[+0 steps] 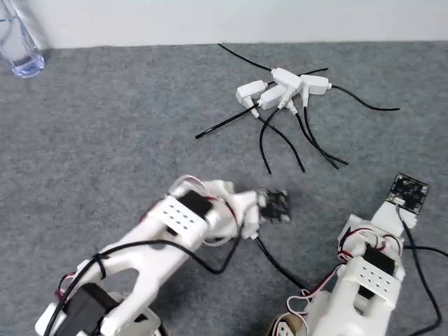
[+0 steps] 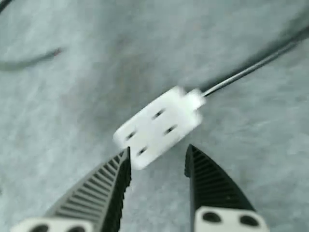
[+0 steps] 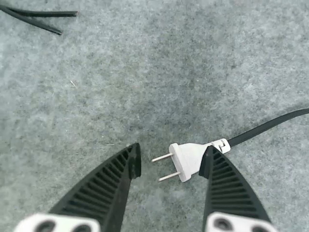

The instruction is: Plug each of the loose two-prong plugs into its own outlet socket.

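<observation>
Grey carpet (image 1: 105,140), left end effector (image 2: 158,151) by socket (image 2: 157,125) — right end effector (image 3: 172,149) straddling plug (image 3: 189,160)

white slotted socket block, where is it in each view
high view: probably hidden under the left arm's black camera board.
left wrist view: white slotted socket block mid-picture, just past the open left pincer.
right wrist view: a white two-prong plug lies there instead, inside the open right pincer.
shared landmark: grey felt tabletop.
</observation>
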